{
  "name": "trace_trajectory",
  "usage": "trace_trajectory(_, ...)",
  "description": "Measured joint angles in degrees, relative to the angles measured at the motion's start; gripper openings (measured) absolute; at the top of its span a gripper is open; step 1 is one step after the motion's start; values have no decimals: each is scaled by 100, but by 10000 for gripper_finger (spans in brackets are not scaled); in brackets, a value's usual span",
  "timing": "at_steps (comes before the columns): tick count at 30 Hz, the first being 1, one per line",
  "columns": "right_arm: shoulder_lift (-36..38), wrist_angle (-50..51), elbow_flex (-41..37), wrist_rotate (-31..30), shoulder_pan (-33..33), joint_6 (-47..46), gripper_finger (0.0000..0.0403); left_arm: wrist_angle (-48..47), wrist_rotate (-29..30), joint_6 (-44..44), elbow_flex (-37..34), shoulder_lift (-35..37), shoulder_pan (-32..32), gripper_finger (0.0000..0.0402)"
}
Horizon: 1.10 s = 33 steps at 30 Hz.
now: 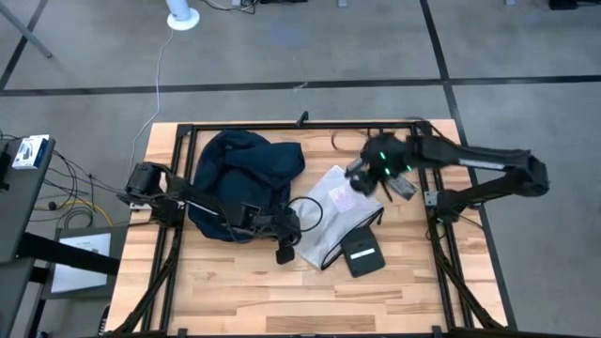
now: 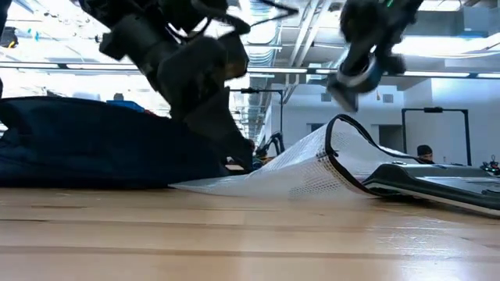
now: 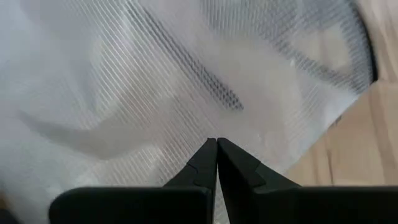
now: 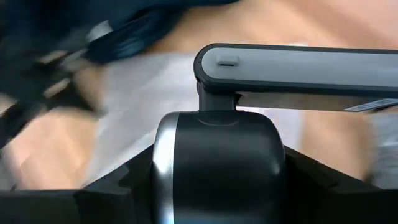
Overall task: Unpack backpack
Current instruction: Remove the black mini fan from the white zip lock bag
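both sets of jaws read differently: your left gripper (image 3: 216, 146) has its fingers pressed together with nothing between them, tips resting over the white mesh pouch (image 1: 340, 211); your right gripper (image 4: 217, 168) is clenched on a black and silver gadget (image 4: 298, 74), a dark rounded body with a flat grey bar across it.

your backpack (image 1: 239, 178) lies slumped on the left half of the wooden table (image 1: 216, 282), dark navy and rumpled. just beside it on its right the mesh pouch lies flat with a black edging and one end curled up in the low view. a small black flat pouch (image 1: 362, 253) overlaps the mesh pouch's near corner. your left gripper sits at the backpack's near right edge; the right gripper hangs above the mesh pouch's far end, off the table.
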<state>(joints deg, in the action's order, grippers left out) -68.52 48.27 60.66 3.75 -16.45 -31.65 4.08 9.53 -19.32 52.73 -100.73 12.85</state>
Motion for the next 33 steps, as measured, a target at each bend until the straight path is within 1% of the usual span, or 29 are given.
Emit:
trace_trajectory(4,-731,-170,0,4,-1084,310,233,-16,400,-30,2,308,186,0)
trace_trajectory(7,-1332,-510,0,15,-1547,496,229,-35,681,-38,2,461,337,0)
trace_trajectory(9,-1696,-959,0,55,-1708,501,222,-35,782,-58,2,529,421,0)
trace_trajectory(13,-2275,-1852,6,470,-1820,383,220,-40,960,-195,2,564,579,0)
trace_trajectory(16,-2626,-2078,108,531,-1818,206,231,-65,1005,-327,2,562,662,0)
trace_trajectory(19,-2951,-2071,177,528,-1824,86,240,-183,1026,-460,2,562,742,0)
trace_trajectory(23,-3174,-2258,196,496,-1858,19,239,-204,1055,-520,2,562,809,0)
trace_trajectory(27,-3187,-2435,197,474,-1858,-19,240,-225,1075,-537,2,562,821,0)
trace_trajectory(30,-2949,-2443,197,506,-1886,33,249,-243,1090,-537,2,562,821,0)
trace_trajectory(33,-2507,-2432,197,540,-1929,101,256,-345,1094,-539,2,562,821,0)
